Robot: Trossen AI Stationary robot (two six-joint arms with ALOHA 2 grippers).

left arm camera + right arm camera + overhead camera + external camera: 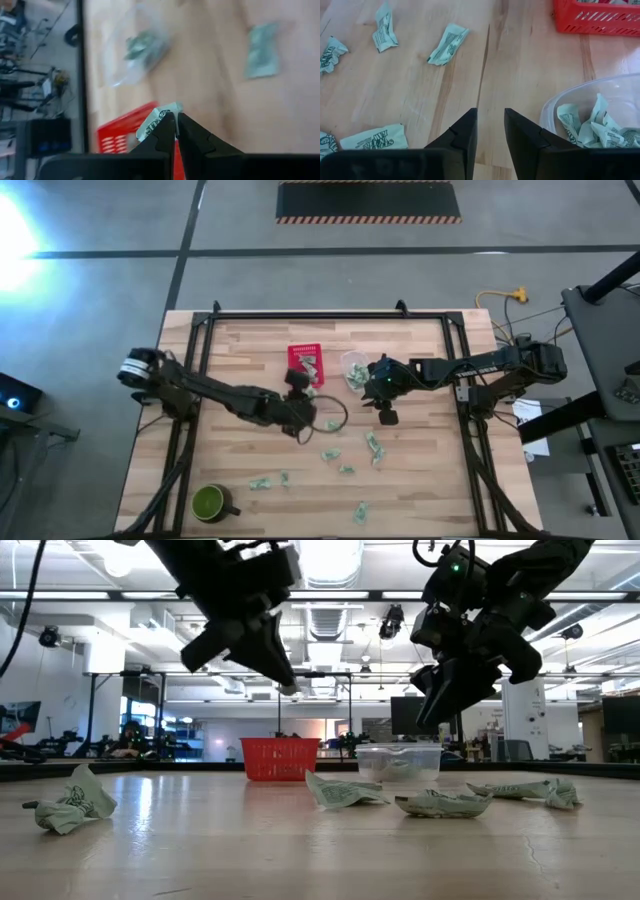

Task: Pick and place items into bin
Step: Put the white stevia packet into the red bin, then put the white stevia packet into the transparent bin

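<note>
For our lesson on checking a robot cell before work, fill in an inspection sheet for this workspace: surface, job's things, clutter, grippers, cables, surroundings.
Surface: pale wooden table inside a black frame.
Job's things: green-and-white wrappers scattered on the table's near half; red basket and clear tub toward the far edge, the tub already holding several wrappers.
Clutter: green mug at the near left corner.
Grippers: left gripper shut on a wrapper, raised beside the basket; right gripper open and empty, raised beside the tub.
Cables: a thin black cable loops beside the left arm; yellow lead on the floor.
Surroundings: a large workshop room; striped floor mat.
</note>
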